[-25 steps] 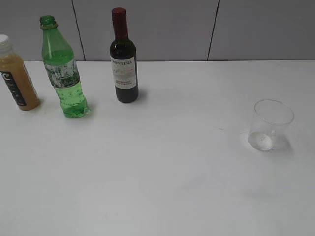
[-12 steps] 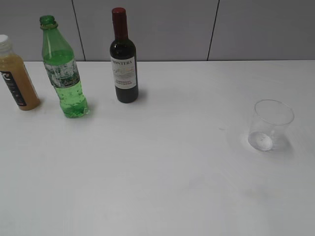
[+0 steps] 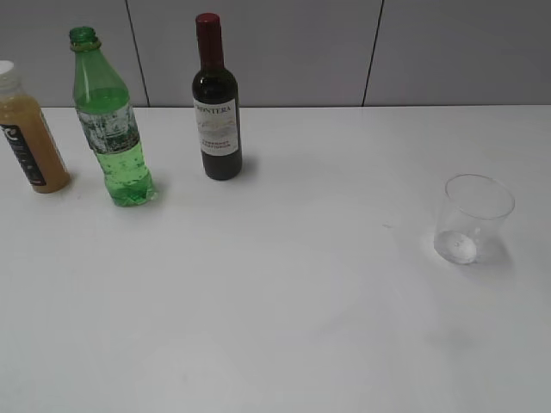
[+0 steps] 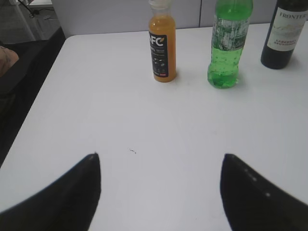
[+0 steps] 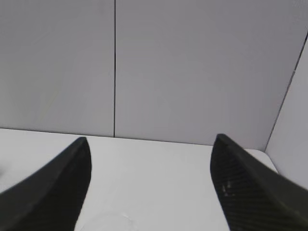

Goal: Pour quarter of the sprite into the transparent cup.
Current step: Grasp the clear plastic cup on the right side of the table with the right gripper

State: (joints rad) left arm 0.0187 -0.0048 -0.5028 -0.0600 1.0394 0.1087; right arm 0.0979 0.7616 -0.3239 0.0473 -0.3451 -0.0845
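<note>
The sprite, a green bottle with no cap and a pale label, stands upright at the back left of the white table; the left wrist view shows the sprite far ahead. The transparent cup stands upright and empty at the right. In the right wrist view only the cup's rim peeks in at the bottom edge. My left gripper is open over bare table, well short of the bottles. My right gripper is open high above the table, short of the cup. Neither gripper appears in the exterior view.
A dark wine bottle with a red cap stands right of the sprite, and a tan juice bottle with a white cap to its left. The table's left edge drops to a dark floor. A grey panelled wall backs the table.
</note>
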